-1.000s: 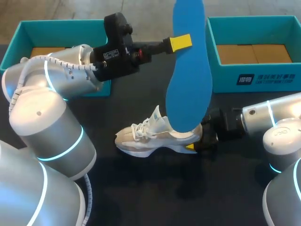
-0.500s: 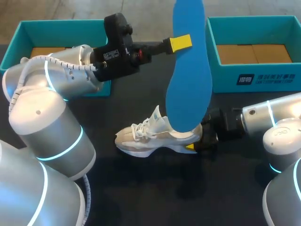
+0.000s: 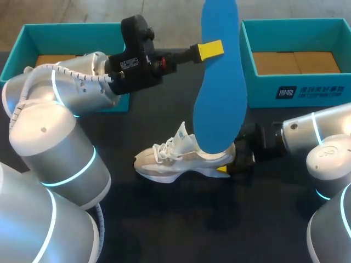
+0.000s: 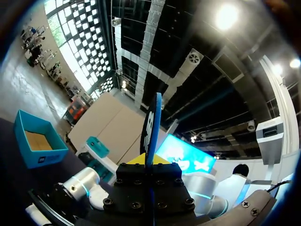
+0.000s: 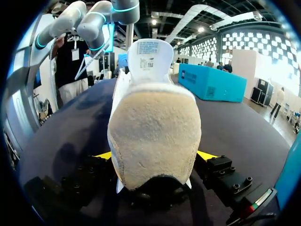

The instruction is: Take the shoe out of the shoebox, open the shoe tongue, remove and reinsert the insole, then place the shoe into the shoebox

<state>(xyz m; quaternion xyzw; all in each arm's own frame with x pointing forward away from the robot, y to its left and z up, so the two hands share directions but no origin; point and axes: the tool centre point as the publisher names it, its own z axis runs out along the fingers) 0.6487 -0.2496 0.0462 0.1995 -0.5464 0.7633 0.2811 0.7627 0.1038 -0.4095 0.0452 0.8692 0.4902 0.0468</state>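
Note:
High above the table hangs the long blue insole [image 3: 219, 93], its lower end over the heel of the shoe. My left gripper [image 3: 211, 49] is shut on the insole's upper part. In the left wrist view the insole [image 4: 153, 122] stands edge-on between the left gripper's [image 4: 150, 162] fingers. The beige and white shoe [image 3: 175, 159] lies on the dark table, toe to the left. My right gripper [image 3: 233, 164] is at its heel. In the right wrist view the suede heel [image 5: 153, 136] sits between the open right gripper's [image 5: 154, 157] yellow tips.
One teal shoebox [image 3: 33, 33] stands at the back left behind my left arm. A second teal shoebox [image 3: 307, 90] stands at the back right; both show cardboard floors. The dark table [image 3: 181, 219] lies in front of the shoe.
My right arm has shifted slightly at the heel and its fingers have spread a little. The shoe, the insole and the left arm have kept still.

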